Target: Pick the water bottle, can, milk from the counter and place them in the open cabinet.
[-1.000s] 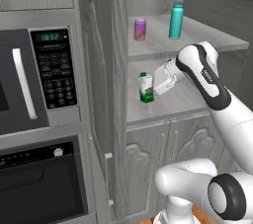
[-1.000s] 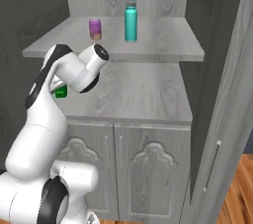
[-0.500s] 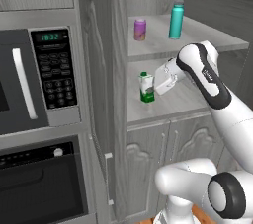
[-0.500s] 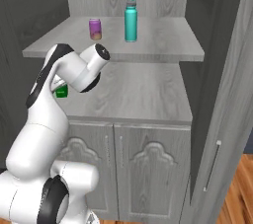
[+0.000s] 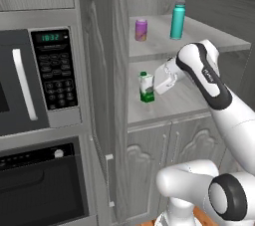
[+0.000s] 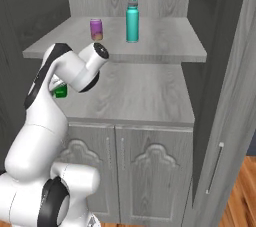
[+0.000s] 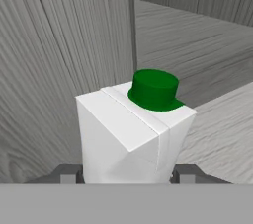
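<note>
Left base view shows the open cabinet (image 5: 124, 41) holding all three items on two wood-grain shelves. On the upper shelf (image 5: 164, 43) stand the can (image 5: 141, 29) and, well to its right, the taller water bottle (image 5: 177, 19), both upright and apart from each other. On the lower shelf (image 5: 169, 103) the milk (image 5: 146, 87) stands upright near the left inner wall, its base appearing to rest on the shelf, with the gripper (image 5: 155, 84) reaching in from the right and meeting it at its side. To the left of the cabinet sits a microwave (image 5: 35, 78) with a lit display, and an oven (image 5: 42, 182) below it.

Right base view shows the same two shelves from the other side: the can (image 6: 96, 29) and the water bottle (image 6: 132, 20) on top, with the plain slab door (image 6: 225, 96) swung open at the right and two arched-panel doors (image 6: 130, 171) beneath. Here the arm hides nearly all of the milk (image 6: 60, 91); only a green corner shows past the elbow.

Hand view gives what neither base camera does: the milk (image 7: 133, 134) from close up, its white top and round green cap in front of the grey side wall, and one dark finger (image 7: 69, 172) on each side pressed against the carton. The gripper (image 7: 126, 173) is clamped on the milk.
</note>
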